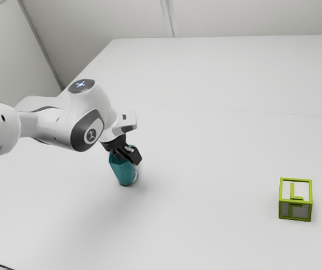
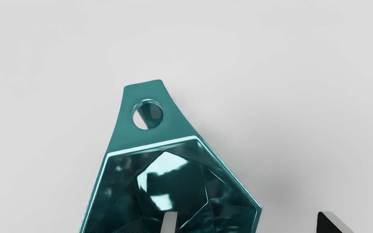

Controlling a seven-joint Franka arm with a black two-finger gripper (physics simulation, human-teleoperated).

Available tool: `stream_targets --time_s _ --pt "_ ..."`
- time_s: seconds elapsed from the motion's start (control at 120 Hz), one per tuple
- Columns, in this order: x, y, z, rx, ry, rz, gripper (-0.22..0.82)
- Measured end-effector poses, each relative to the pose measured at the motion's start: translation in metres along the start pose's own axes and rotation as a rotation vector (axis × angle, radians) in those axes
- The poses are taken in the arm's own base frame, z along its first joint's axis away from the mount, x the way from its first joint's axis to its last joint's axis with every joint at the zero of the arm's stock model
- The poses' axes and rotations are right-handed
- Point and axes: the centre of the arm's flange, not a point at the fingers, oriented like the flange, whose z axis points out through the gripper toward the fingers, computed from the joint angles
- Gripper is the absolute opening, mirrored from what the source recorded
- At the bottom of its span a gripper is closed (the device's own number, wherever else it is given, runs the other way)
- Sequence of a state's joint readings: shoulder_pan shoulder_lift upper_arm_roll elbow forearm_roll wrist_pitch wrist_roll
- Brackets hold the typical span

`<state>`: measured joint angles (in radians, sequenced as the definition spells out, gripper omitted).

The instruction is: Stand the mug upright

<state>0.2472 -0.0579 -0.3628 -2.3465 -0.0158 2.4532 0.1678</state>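
The gripper point(image 1: 128, 157) is at the top of the teal faceted mug point(image 1: 124, 171) in the exterior view. The mug's narrow base points down toward the table; whether it stands flat or leans a little I cannot tell. Looking into its mouth, the wrist view has the mug point(image 2: 147, 140) with its pierced handle extending away from the gripper point(image 2: 246, 222). The fingers stand wide apart, one over the mug's interior and the other outside its rim, with a gap to the wall. The lower part of the mouth is cut off by the picture edge.
A cube with lime-green edges and a letter on its faces point(image 1: 295, 199) rests on the white table point(image 1: 206, 225), well away from the mug toward the exterior view's right. A pale wall point(image 1: 251, 17) rises behind the table.
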Motion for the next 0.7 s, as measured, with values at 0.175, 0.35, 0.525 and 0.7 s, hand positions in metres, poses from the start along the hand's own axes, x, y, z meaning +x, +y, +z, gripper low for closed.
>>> stream_targets --time_s 0.175,0.35,0.525,0.7 --pt "0.006 0.001 -0.045 0.034 0.038 -0.003 0.54" --pt "0.049 0.000 -0.125 0.029 0.065 -0.018 0.58" --pt "0.091 -0.005 -0.198 -0.004 0.071 -0.030 0.59" --pt "0.108 -0.021 -0.248 -0.024 0.032 -0.066 0.60"
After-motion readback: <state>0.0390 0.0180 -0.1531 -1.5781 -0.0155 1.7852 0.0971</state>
